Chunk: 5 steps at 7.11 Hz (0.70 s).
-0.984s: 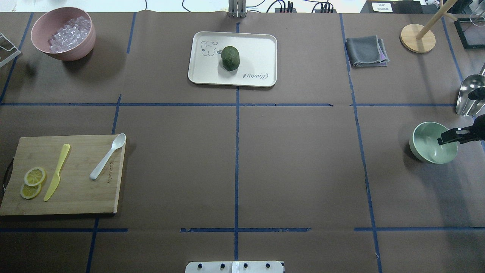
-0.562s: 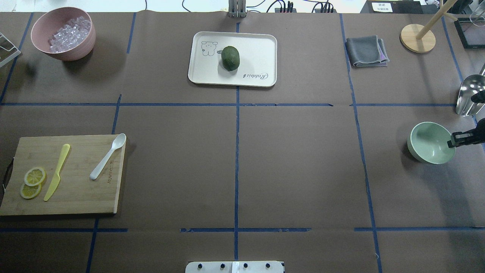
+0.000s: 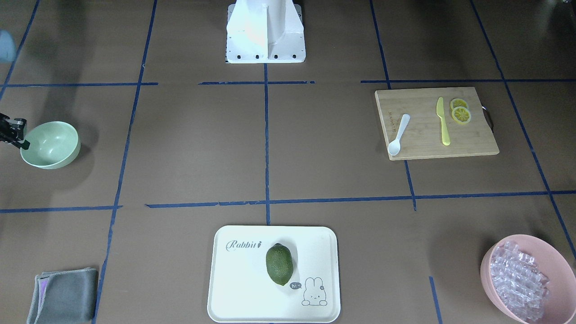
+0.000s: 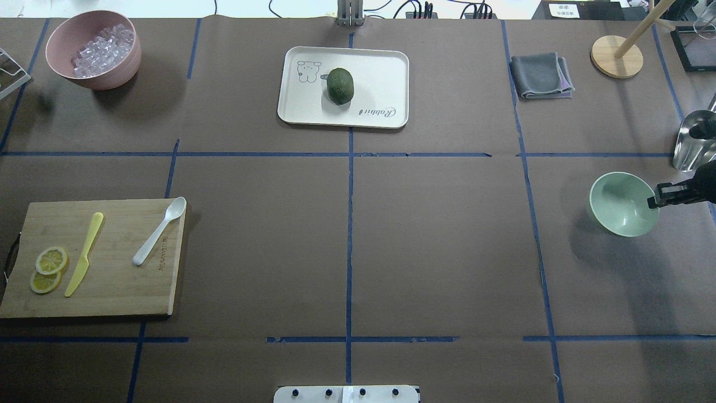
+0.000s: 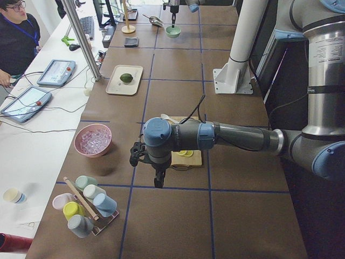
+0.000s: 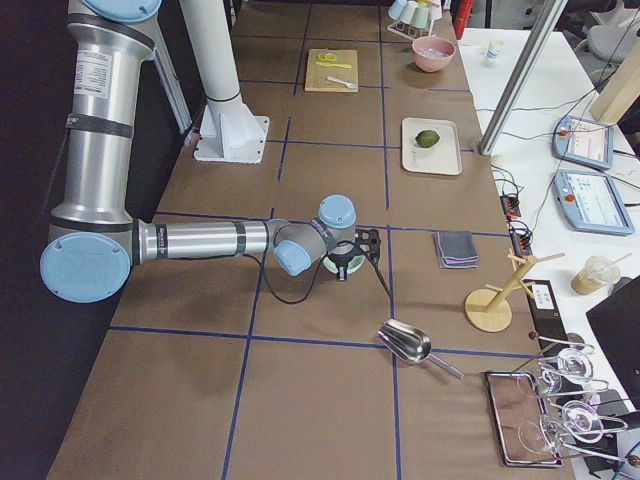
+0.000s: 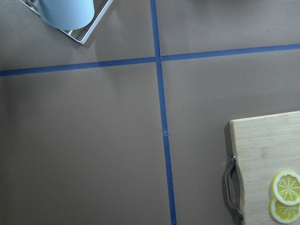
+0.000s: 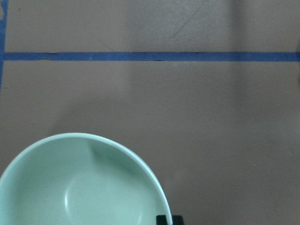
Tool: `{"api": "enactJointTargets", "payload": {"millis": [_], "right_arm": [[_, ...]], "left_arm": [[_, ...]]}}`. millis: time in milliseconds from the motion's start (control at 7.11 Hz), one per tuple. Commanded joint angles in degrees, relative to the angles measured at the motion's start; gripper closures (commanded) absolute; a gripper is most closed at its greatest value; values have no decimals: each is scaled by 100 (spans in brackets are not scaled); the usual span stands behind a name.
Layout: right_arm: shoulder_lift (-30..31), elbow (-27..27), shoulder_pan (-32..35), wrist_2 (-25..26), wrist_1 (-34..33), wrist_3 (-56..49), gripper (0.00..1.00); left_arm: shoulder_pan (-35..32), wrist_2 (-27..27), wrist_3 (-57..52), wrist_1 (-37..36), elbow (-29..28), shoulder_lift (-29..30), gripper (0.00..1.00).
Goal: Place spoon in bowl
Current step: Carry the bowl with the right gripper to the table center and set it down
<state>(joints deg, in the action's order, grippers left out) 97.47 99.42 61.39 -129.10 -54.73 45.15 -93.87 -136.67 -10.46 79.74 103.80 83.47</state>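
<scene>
The white spoon (image 4: 159, 230) lies on the wooden cutting board (image 4: 112, 291) at the left, scoop towards the far side; it also shows in the front-facing view (image 3: 399, 135). The mint-green bowl (image 4: 621, 204) is at the far right. My right gripper (image 4: 653, 200) is shut on the bowl's right rim, and the bowl's shadow lies apart from it. The right wrist view shows the bowl (image 8: 84, 187) below the camera. My left gripper (image 5: 156, 181) hangs beyond the board's left end, seen only from the side, so I cannot tell whether it is open.
A yellow knife (image 4: 84, 254) and lemon slices (image 4: 50, 260) share the board. A pink bowl (image 4: 112, 78) of clear cubes is far left, a tray (image 4: 380, 73) with a green fruit (image 4: 340, 85) far centre, a grey cloth (image 4: 540, 75), wooden stand (image 4: 615, 56) and metal scoop (image 4: 693, 140) at right.
The right gripper drew back to the bowl's right rim and closed on it. The bowl has since shifted left and towards the far side with the gripper. The spoon has not moved.
</scene>
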Motion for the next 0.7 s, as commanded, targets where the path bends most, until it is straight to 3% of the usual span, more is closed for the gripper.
{"api": "enactJointTargets", "payload": {"millis": [0, 141, 281, 562], "right_arm": [[-655, 297, -291, -133, -29, 1463, 100], [-1112, 298, -625, -81, -55, 2079, 100], [-1699, 350, -1002, 6, -516, 2808, 100], [-2947, 403, -1819, 961, -1885, 3393, 100]], "left_arm": [[0, 0, 0, 7, 0, 2, 0], [0, 0, 0, 16, 0, 2, 0], [0, 0, 0, 7, 0, 2, 0], [9, 0, 0, -2, 0, 2, 0]]}}
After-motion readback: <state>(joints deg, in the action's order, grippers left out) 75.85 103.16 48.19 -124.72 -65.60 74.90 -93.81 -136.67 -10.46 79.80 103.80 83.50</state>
